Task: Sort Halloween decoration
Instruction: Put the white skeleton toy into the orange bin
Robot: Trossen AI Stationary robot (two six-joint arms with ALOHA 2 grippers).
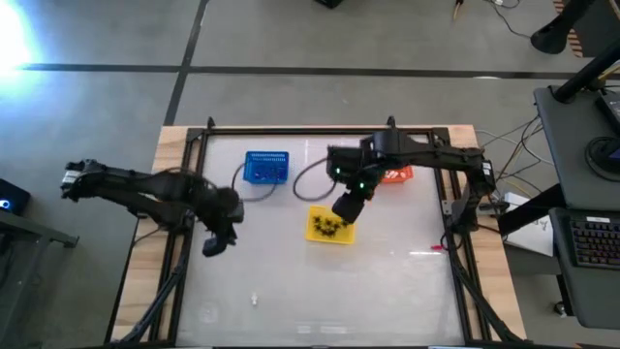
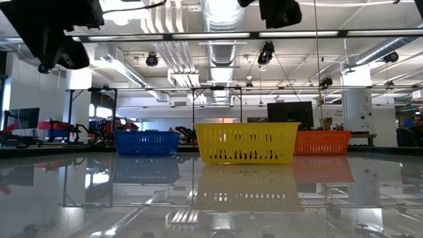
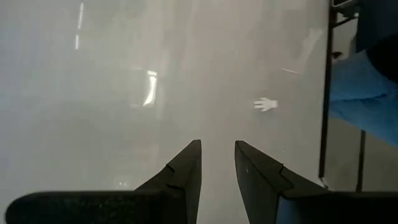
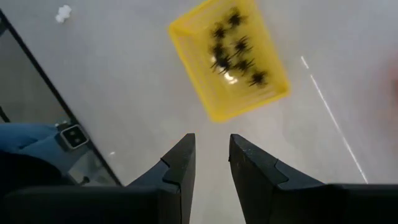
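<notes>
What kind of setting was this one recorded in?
Probably a robotics lab or open workshop: exposed ceiling ducts and hanging lights overhead, a desk with a keyboard beside the framed table, and a monitor behind the baskets.

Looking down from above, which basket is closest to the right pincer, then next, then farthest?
1. Yellow basket, right under the right pincer, holding black spiders.
2. Orange basket, just behind it, partly hidden by the arm.
3. Blue basket, farthest, toward the left side.
</notes>
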